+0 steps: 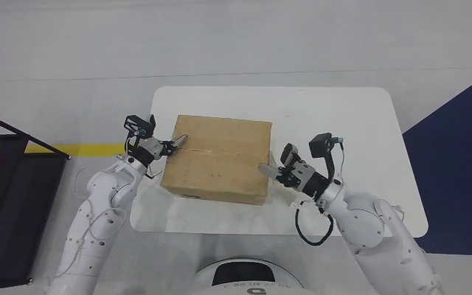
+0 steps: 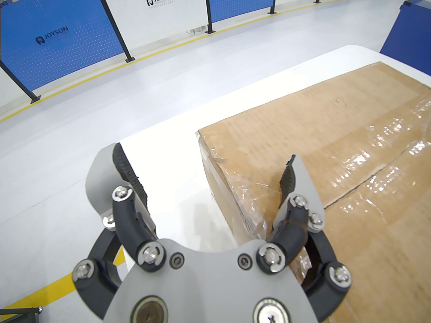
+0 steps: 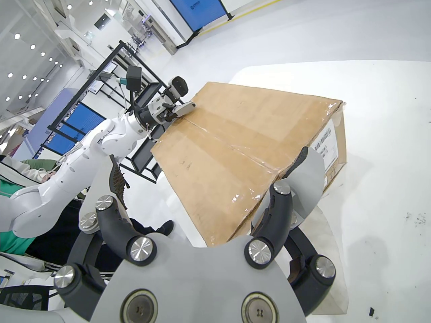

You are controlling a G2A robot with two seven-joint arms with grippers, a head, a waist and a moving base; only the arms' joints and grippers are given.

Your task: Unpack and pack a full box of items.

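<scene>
Brown cardboard box [image 1: 217,158] sits closed on the white bench [image 1: 332,118], close to the bench's left edge. Its flaps are shut w/ clear packing tape [image 2: 380,156] along the centre seam and wrapped down over the ends. Left hand [image 1: 174,144] is at the box's left end, spread wide w/ nothing btwn the fingers. In its wrist view one fingertip pad [image 2: 289,178] is over the top edge right by the seam end, and the other hangs off the box over bare bench. Whether that pad touches the tape: can't tell. Right hand [image 1: 274,162] is at the opposite end, also spread open and empty, one finger up at the top edge nr the seam, the other off the box. So prob. the step is getting the box open, i.e. unpacking not begun and the whole task ahead. To do it well, imo: work the seam end, not the flat cardboard top. The tape looks glossy and slick, so a pad will likely skid on it. Better to catch the tape's edge or the flap lip where the tape wraps over the end. One hand shd brace the box while the other pulls, else it may just slide on the smooth bench; it's full per the task, so its weight shd help some. Pull the flap edge upward, not along the top. Risks: tearing the flap rather than the tape, or shoving the box off the nearby left edge.
</scene>
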